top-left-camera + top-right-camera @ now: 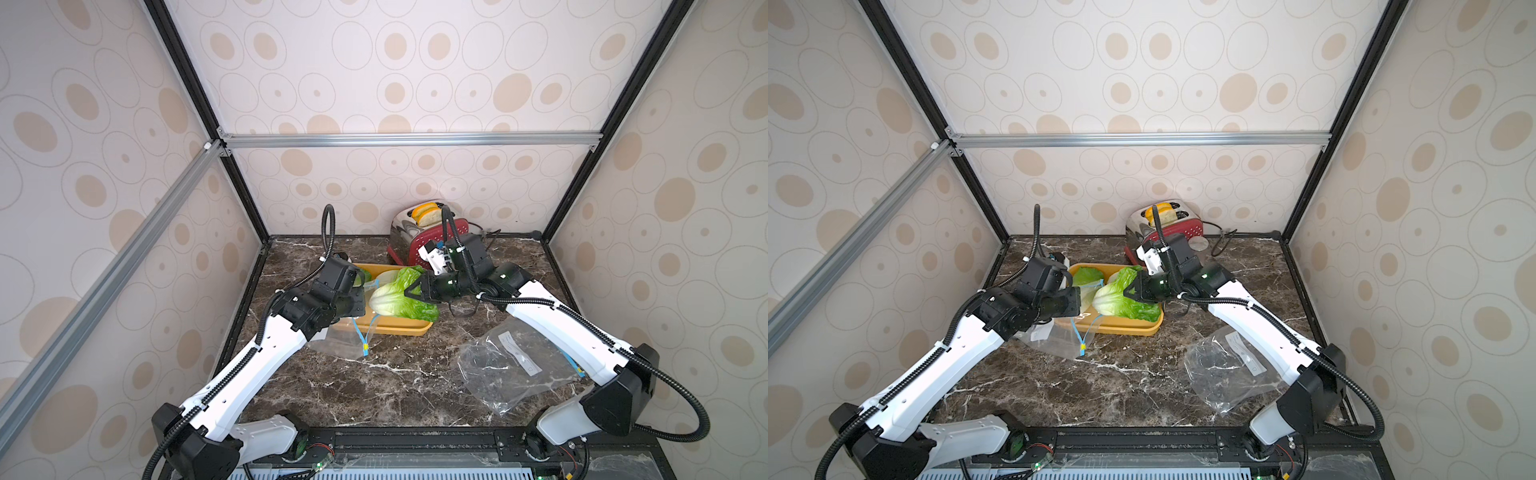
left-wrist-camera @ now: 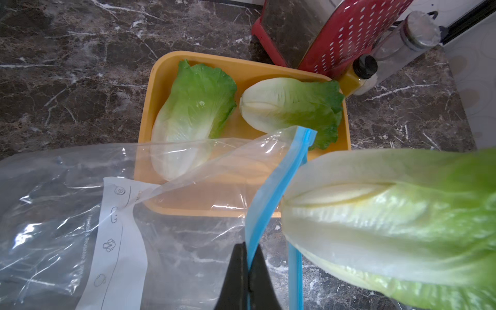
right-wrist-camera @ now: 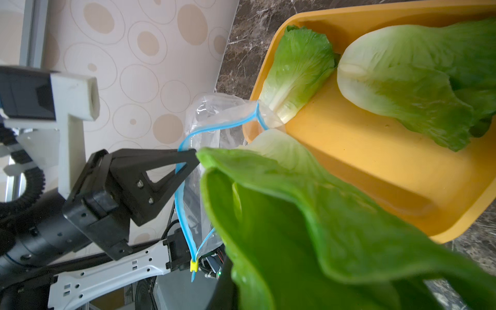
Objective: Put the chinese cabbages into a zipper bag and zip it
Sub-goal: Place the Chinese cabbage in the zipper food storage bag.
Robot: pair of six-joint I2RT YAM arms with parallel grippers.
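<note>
My left gripper [image 2: 248, 257] is shut on the blue zipper strip [image 2: 279, 177] of a clear zipper bag [image 2: 67, 214], whose mouth hangs open beside the yellow tray [image 1: 399, 330]. A yellow slider [image 3: 193, 265] sits at the strip's end. My right gripper [image 1: 409, 291] is shut on the leafy end of one chinese cabbage [image 1: 395, 301], holding it above the tray with its white base toward the bag mouth. Two more cabbages [image 2: 193, 107] [image 2: 290, 104] lie in the tray. In the right wrist view the leaves [image 3: 322, 228] hide my own jaws.
A red toaster [image 1: 415, 237] with bread stands behind the tray, with a small yellow bottle [image 2: 359, 75] and a clear jar [image 2: 410, 35] beside it. A second crumpled clear bag [image 1: 498, 374] lies under the right arm. Walls enclose the marble table on three sides.
</note>
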